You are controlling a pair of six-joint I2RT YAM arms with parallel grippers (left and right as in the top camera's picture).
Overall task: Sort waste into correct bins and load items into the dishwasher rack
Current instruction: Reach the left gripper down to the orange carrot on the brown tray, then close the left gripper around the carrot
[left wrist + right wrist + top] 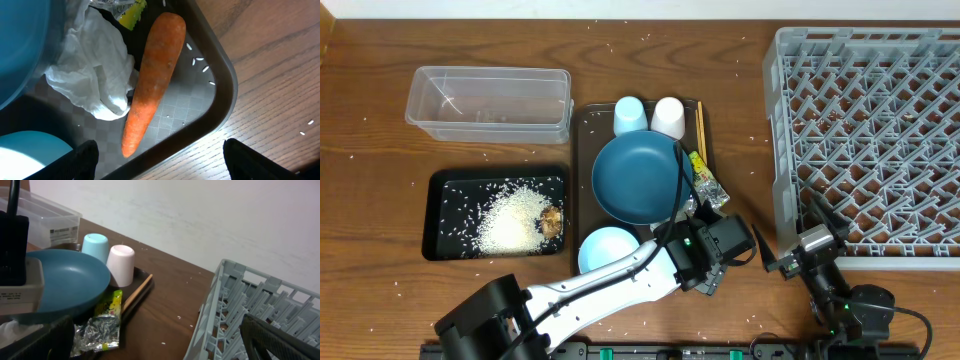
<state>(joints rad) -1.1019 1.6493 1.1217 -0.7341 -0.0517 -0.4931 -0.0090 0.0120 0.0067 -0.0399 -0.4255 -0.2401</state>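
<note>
An orange carrot (155,80) lies in the corner of the brown serving tray (222,107), beside a crumpled white tissue (95,65) and a yellow-green wrapper (131,12). My left gripper (160,167) hangs open over that corner, the carrot's tip just ahead of its gap and nothing clamped. The dark-blue plate (638,178), pale-blue bowl (605,250), pale-blue cup (630,115), white cup (668,117) and chopsticks (700,130) are on the tray. My right gripper (798,255) stands open and empty at the front left corner of the grey dishwasher rack (870,140).
The clear tub (490,100) stands at the back left. In front of it, the black tray (440,215) holds a rice heap and a brown lump (552,220). Rice grains are scattered over the table. A silver wrapper (100,330) lies by the plate.
</note>
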